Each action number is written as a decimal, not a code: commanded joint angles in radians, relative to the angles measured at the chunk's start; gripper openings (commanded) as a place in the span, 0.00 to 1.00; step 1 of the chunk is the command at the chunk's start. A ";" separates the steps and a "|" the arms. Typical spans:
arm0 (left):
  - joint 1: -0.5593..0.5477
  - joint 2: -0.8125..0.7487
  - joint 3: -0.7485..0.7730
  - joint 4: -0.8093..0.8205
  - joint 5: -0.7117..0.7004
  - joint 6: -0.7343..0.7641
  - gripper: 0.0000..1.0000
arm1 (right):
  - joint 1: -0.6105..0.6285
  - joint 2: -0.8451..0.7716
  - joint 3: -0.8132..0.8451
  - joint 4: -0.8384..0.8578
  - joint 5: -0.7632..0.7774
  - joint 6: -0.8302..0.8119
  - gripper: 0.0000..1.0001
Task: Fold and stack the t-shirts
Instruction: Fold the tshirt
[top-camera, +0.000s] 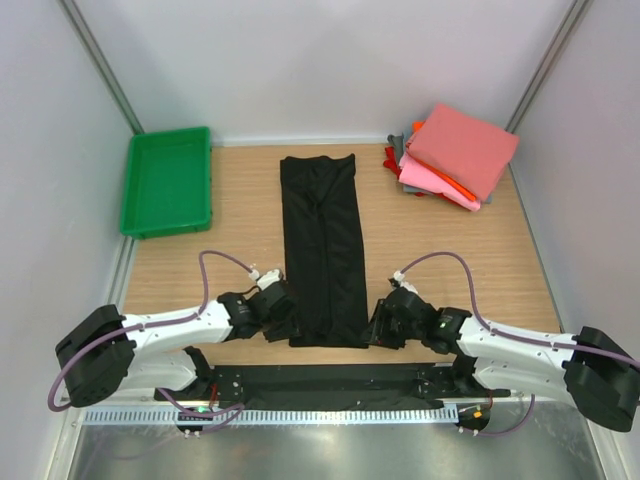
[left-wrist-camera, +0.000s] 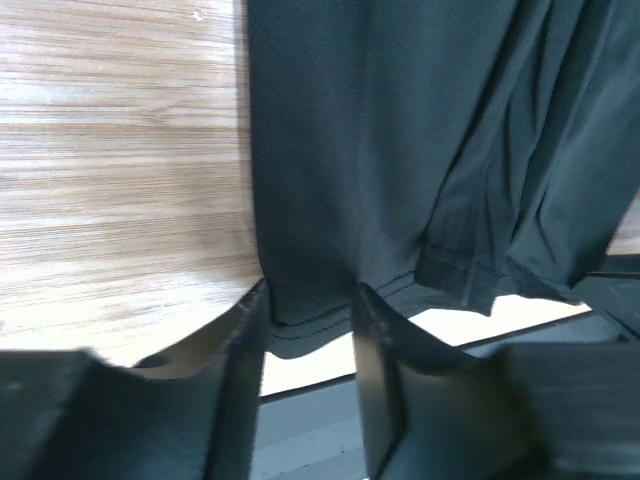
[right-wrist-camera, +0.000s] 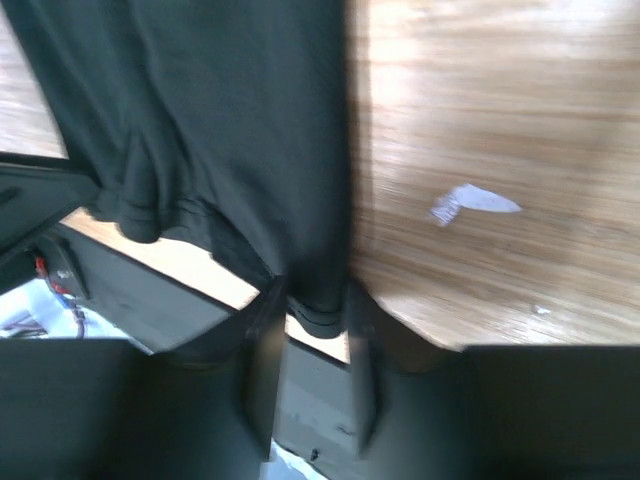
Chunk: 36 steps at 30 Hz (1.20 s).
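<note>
Count, shirts: one black t-shirt (top-camera: 322, 250) laid out. One stack of folded t-shirts (top-camera: 460, 150) showing salmon-pink on top, then pink, orange, red and grey edges.
Count, other: one green tray (top-camera: 166, 230), two arms.
Black t-shirt, place: folded into a long narrow strip down the middle of the table (top-camera: 450, 260). Its collar end is near the far edge and its hem at the near edge.
Stack, place: far right corner, tilted.
Tray, place: far left corner.
Left gripper (top-camera: 283, 318): at the hem's near-left corner, closing on the cloth.
Right gripper (top-camera: 378, 325): at the hem's near-right corner, closing on the cloth.
Top view only: the shirt's whole length, the stack and the tray.
Left wrist only: the hem between the two open fingers (left-wrist-camera: 245, 350), with loose pleats to the side.
Right wrist only: bunched hem between the right gripper's open fingers, and a pale fleck (right-wrist-camera: 470, 203) on the wood.
Room: bare wood on both sides of the strip. Walls stand along the left, far and right edges.
</note>
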<state>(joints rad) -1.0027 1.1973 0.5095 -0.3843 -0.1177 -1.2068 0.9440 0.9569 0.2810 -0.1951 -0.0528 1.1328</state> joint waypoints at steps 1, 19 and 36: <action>-0.010 0.010 -0.031 -0.007 -0.025 -0.017 0.34 | 0.019 0.009 -0.002 -0.020 0.045 0.021 0.31; -0.111 -0.070 0.144 -0.317 -0.134 -0.108 0.00 | 0.076 -0.090 0.190 -0.256 0.162 0.009 0.01; 0.125 0.018 0.469 -0.502 -0.148 0.190 0.01 | -0.013 0.259 0.648 -0.392 0.323 -0.264 0.01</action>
<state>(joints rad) -0.9451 1.1881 0.9154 -0.8528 -0.2691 -1.1397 0.9813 1.1591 0.8444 -0.5629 0.2161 0.9668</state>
